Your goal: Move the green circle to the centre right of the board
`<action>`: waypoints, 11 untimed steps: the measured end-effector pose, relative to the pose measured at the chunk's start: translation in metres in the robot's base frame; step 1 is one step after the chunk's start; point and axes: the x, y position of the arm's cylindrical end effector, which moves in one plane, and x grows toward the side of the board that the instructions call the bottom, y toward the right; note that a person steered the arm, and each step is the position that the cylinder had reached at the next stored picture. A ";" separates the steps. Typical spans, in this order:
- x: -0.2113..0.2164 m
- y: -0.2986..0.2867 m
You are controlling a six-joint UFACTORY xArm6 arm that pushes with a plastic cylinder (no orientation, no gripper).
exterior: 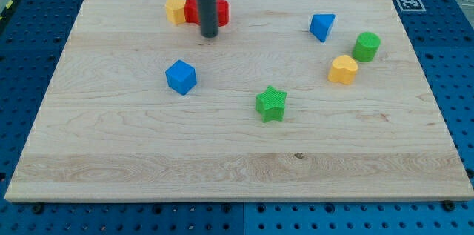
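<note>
Green circle sits near the board's right edge, just beside the yellow block. My tip, holding nothing, stands just in front of the red block.

We can read no words, brand names or numbers anywhere in this view. The only sign we find is a small black-and-white square marker, a fiducial tag of blocky dark cells on white, sitting at the top right corner of the wooden board. Its pattern carries no letters or digits that we can make out. The coloured blocks bear no labels.
</note>
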 end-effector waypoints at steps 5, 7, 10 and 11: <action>0.054 0.162; 0.054 0.240; 0.050 0.270; 0.050 0.259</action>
